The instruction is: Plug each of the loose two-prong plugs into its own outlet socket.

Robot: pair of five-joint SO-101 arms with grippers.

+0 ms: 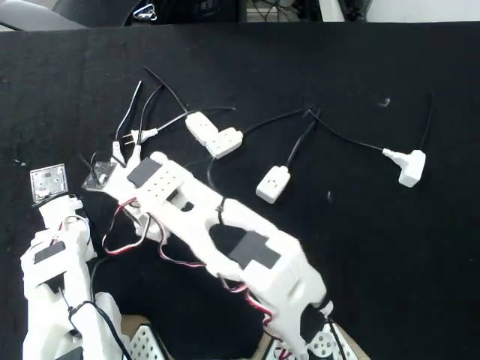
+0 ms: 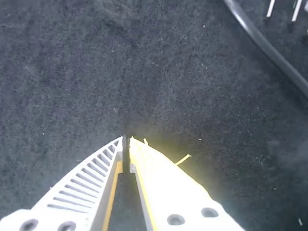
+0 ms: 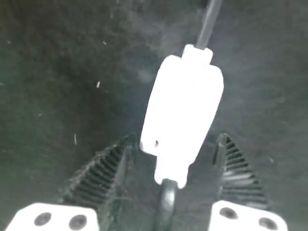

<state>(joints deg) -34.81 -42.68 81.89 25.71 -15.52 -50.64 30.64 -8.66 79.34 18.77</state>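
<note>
A white plug [image 3: 185, 115] on a black cable lies on the black cloth between the fingers of my right gripper [image 3: 175, 154], which is open and straddles it without touching. In the high view this gripper [image 1: 112, 161] sits at the left, over a small white plug [image 1: 118, 152]. A second loose plug [image 1: 141, 135] with bare prongs lies just beyond it. White outlet sockets rest at the middle [image 1: 214, 133], centre right [image 1: 273, 184] and far right [image 1: 409, 166]. My left gripper [image 2: 127, 142] is shut on nothing, low over the cloth at the near left [image 1: 49, 187].
Black cables [image 1: 300, 124] run across the cloth between the sockets. A black cable [image 2: 269, 48] and two metal prongs [image 2: 269, 7] lie ahead of the left gripper. The right arm's body [image 1: 247, 255] crosses the table's front middle diagonally.
</note>
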